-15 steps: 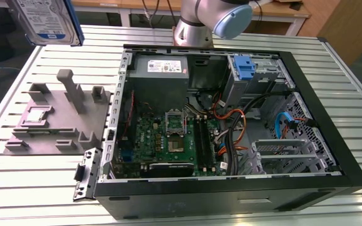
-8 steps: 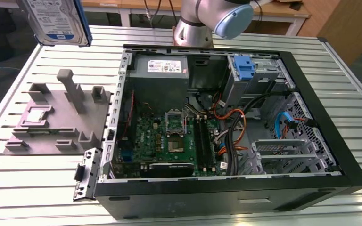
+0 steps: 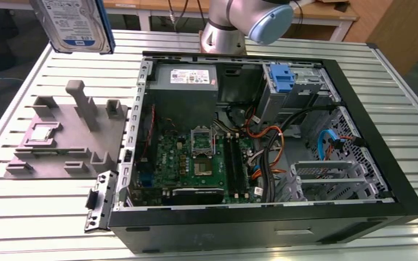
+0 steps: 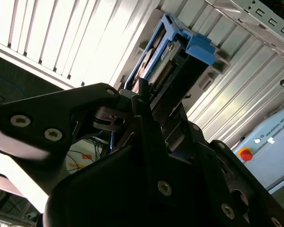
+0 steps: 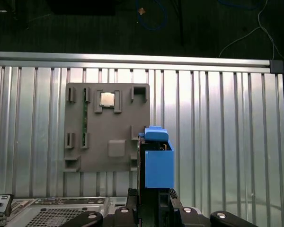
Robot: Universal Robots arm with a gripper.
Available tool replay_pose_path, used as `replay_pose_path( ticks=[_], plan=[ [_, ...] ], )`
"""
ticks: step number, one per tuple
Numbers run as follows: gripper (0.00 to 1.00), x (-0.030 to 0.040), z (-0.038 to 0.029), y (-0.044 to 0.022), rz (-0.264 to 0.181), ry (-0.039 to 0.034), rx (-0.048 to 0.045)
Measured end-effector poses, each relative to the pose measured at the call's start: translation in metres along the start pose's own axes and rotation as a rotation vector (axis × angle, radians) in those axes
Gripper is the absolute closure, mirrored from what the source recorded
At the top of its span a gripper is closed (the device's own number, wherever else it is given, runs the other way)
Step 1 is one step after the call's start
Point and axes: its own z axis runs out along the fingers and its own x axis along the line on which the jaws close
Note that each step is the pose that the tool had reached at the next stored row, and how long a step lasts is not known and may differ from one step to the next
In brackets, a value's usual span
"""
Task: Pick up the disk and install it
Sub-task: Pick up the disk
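The disk (image 3: pixel 74 24), a silver drive with a white-and-blue label in a blue carrier, hangs upright high above the table's far corner at the exterior view's left. The second wrist view shows the disk (image 4: pixel 166 52) edge-on, running away from the black gripper (image 4: pixel 154 101), which is shut on its near end. Seen from the first wrist view, the disk (image 5: pixel 158 163) rises from the gripper (image 5: pixel 151 195), above the slatted table beside the grey fixture plate.
A grey fixture plate (image 3: pixel 63 136) with upright posts lies on the slatted table (image 3: pixel 35 196) under the disk. The open computer case (image 3: pixel 405 201) holds a motherboard, cables, a power-supply box (image 3: pixel 183 76) and a blue bracket (image 3: pixel 282 79) in the drive bay. The arm's base (image 3: pixel 227 30) stands behind the case.
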Motion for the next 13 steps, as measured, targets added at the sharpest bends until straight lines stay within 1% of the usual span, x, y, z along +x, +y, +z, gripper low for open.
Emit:
replay_pose_path(
  ticks=[7,13],
  plan=[
    [0.65,-0.0001,-0.0007,-0.0127,0.0,0.0001,-0.0001],
    [0.65,-0.0003,-0.0013,-0.0251,0.0,0.0,0.0]
  ],
)
